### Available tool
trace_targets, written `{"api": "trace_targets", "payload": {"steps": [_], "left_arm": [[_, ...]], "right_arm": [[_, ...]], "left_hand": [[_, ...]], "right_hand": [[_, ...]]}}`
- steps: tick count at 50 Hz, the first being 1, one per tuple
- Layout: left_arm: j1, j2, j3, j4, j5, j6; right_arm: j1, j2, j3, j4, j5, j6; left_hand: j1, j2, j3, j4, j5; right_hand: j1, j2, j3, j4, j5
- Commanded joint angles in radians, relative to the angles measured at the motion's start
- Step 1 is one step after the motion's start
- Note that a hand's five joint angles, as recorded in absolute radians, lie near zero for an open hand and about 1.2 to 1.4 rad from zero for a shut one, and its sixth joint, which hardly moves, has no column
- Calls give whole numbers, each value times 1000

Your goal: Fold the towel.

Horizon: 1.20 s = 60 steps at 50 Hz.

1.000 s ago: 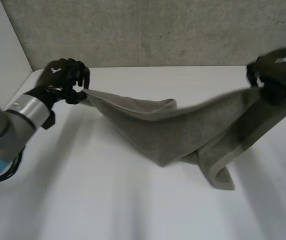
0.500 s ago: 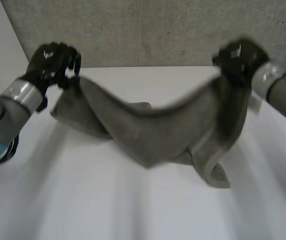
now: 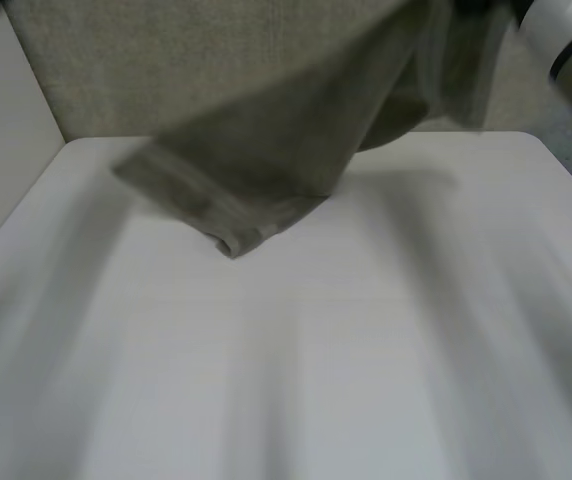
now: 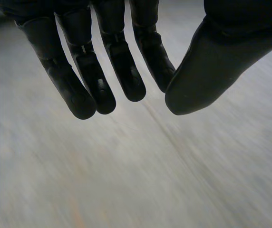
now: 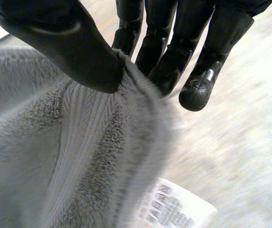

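Right wrist view: our right hand (image 5: 64, 42) is pinching the towel (image 5: 55, 156), left hand (image 4: 119, 61) gaping empty; we are risking slippage.

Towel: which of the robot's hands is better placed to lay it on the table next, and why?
Right. The right hand pinches the towel between thumb and fingers, so it can probably lower the hanging cloth onto the table. The left hand is open, fingers straight, holding nothing.

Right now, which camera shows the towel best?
The right wrist view: the right hand pinches the towel between thumb and fingers, its white label showing. The head view shows it hanging over the table. The left wrist view has the left hand open, holding nothing.
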Motion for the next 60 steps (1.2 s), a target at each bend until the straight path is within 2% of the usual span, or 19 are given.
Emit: {"api": "trace_targets", "payload": {"steps": [1,6,7,8,9,10,11,12,17,22,29,34,39,41,42,44,48,53,60], "left_arm": [[51,43,-458,61,247,41],[48,9,-639,96,295,143],[48,-17,-679,102,300,197],[48,-17,-679,102,300,197],[48,-45,-699,104,303,244],[48,-45,-699,104,303,245],[42,-68,-702,104,292,286],[35,-88,-701,99,289,315],[12,-137,-680,96,289,329],[-29,-175,-652,87,297,326],[-118,-235,-646,62,300,326],[-144,-273,-600,67,281,323],[-149,-313,-534,66,205,320],[-153,-345,-489,64,141,317],[-153,-345,-489,64,140,317],[-163,-377,-451,62,108,306],[-164,-405,-434,62,102,289],[-173,-442,-428,63,114,240],[-207,-437,-436,53,123,222]], "right_arm": [[-11,48,212,84,-12,-145],[-10,35,329,60,-15,-180],[-8,31,360,50,-15,-180],[-8,31,360,50,-15,-180],[-8,25,384,43,-15,-180],[-8,25,384,43,-15,-180],[-10,9,404,38,-15,-180],[-10,-18,426,37,-15,-177],[-10,-116,469,38,-10,-174],[-8,-215,483,44,-2,-136],[-14,-414,457,67,76,73],[-13,-475,444,150,57,90],[-11,-512,456,191,53,87],[-13,-522,466,193,51,88],[-14,-526,475,193,51,87],[-16,-531,487,193,47,85],[-18,-538,507,193,44,85],[-42,-557,515,195,42,87],[-76,-554,523,195,41,87]], "left_hand": [[34,34,13,37,20],[34,34,13,37,20],[-123,-123,-144,-119,-136],[-125,-124,-145,-121,-138],[-479,-479,-500,-475,-493],[-483,-482,-503,-479,-496],[-733,-732,-753,-729,-746],[-840,-840,-860,-836,-853],[-1078,-1078,-1099,-1074,-1092],[-1076,-1076,-1096,-1072,-1089],[-1058,-1058,-1079,-1054,-1072],[-1014,-1014,-1035,-1010,-1027],[-870,-870,-891,-866,-884],[-570,-570,-591,-566,-583],[-568,-568,-588,-564,-581],[-202,-202,-223,-199,-216],[33,33,12,36,19],[2,2,-19,6,-11],[-398,-397,-418,-394,-411]], "right_hand": [[61,53,47,48,41],[61,53,47,48,41],[61,53,47,48,41],[61,53,47,48,41],[61,53,47,48,41],[61,53,47,48,41],[61,53,47,48,41],[61,53,47,48,41],[61,53,47,48,41],[61,53,47,48,41],[61,53,47,48,41],[61,53,47,48,41],[61,53,47,48,41],[61,53,47,48,41],[61,53,47,48,41],[61,53,47,48,41],[61,53,47,48,41],[61,53,47,48,41],[61,53,47,48,41]]}}
